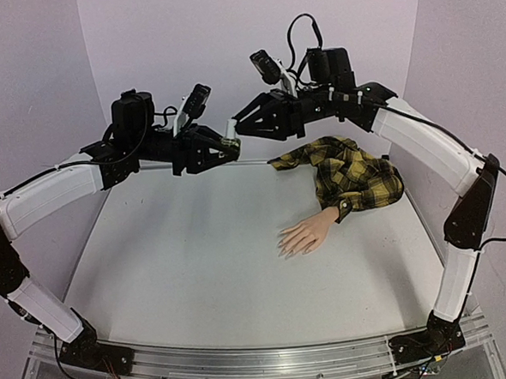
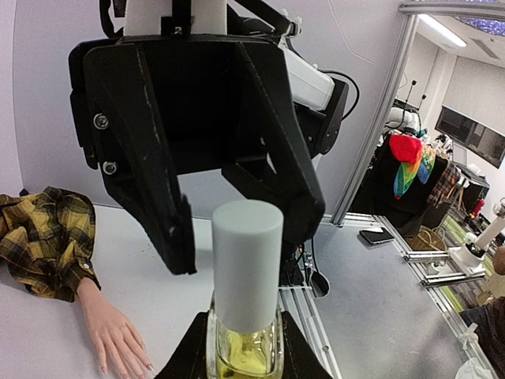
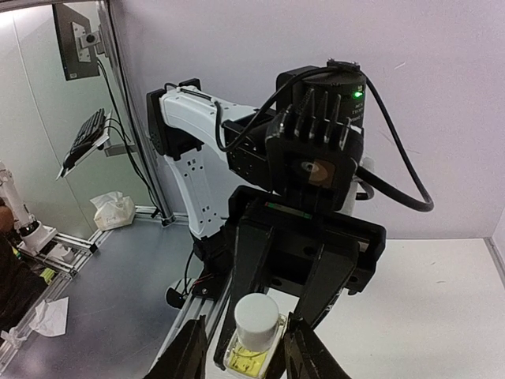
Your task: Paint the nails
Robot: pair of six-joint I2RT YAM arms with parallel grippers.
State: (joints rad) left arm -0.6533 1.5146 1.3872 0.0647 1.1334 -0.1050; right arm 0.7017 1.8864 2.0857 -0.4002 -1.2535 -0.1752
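Observation:
My left gripper (image 1: 226,148) is shut on a small glass bottle (image 2: 246,351) of yellowish polish, held up in the air with its white cap (image 2: 246,260) pointing at the right arm. The right gripper (image 3: 245,355) straddles that cap (image 3: 256,320), with a fingertip on each side. A gap shows beside one finger, so the jaws stand narrowly open. The mannequin hand (image 1: 306,235) lies palm down on the table, well below and to the right of both grippers. Its nails (image 1: 285,248) point left, and its wrist sits in the yellow-and-black plaid sleeve (image 1: 355,176).
The white table top (image 1: 198,270) is walled by pale panels at the back and sides. An aluminium rail (image 1: 263,361) with both arm bases runs along the near edge. The plaid sleeve bunches against the back right corner.

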